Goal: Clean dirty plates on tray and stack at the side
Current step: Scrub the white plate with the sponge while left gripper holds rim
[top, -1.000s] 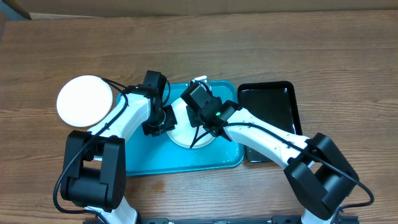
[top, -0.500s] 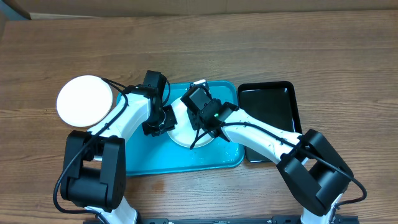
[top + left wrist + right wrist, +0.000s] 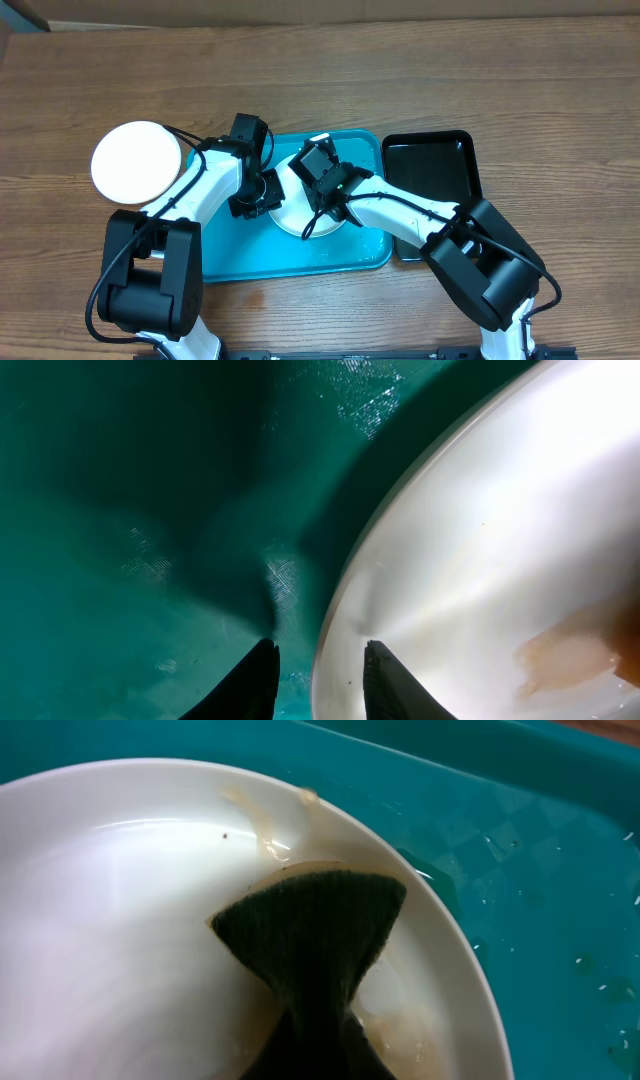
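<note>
**Tray.** The blue tray [image 3: 225, 255] lies at the middle of the wooden table [image 3: 500, 80]. A black tray [image 3: 430, 170] sits just beside its right end.

**Plates.** One white plate [image 3: 290, 215] lies inside the blue tray, right of centre. A second plate [image 3: 135, 160], plain white from above, rests on the table off the blue tray's left end. Whether more plates lie beneath it cannot be told.

**Soiling.** The left wrist view shows a pale brown smear [image 3: 565, 655] on the face of the plate in the tray. The right wrist view shows brownish film along the rim on both sides of the sponge.

**Left gripper** [image 3: 262, 192]. It is at the plate's left edge. Its dark fingers [image 3: 258, 685] stand a little apart, one over the tray floor and one over the plate, with the rim running between them. Whether they actually pinch the rim cannot be told.

**Right gripper** [image 3: 316, 166]. It is over the upper part of the same plate, with its jaws closed tight on a dark green sponge [image 3: 310, 930]. The sponge is squeezed to a narrow waist at the grip. It fans out flat against the plate close to the rim.
</note>
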`<act>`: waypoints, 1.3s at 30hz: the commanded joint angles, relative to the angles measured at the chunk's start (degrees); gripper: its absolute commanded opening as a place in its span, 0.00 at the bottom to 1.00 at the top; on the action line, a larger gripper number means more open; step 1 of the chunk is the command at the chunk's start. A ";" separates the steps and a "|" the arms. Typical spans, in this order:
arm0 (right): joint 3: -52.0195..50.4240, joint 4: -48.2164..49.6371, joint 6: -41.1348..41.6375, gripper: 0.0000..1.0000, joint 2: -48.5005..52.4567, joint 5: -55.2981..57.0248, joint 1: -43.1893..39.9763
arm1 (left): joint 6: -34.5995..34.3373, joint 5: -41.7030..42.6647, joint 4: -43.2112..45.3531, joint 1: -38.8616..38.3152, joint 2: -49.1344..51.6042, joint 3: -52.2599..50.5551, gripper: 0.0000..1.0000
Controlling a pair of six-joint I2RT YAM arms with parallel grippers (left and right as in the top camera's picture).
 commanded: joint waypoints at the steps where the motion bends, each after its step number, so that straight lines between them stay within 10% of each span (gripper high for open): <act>1: 0.90 -0.70 -0.24 0.04 -2.43 1.64 -0.09 | 1.62 0.42 0.04 -0.37 -0.28 0.31 0.31; 39: -1.11 -3.54 3.41 0.08 0.37 -11.37 -3.91 | 2.23 -2.40 0.87 -0.37 -0.28 0.28 0.04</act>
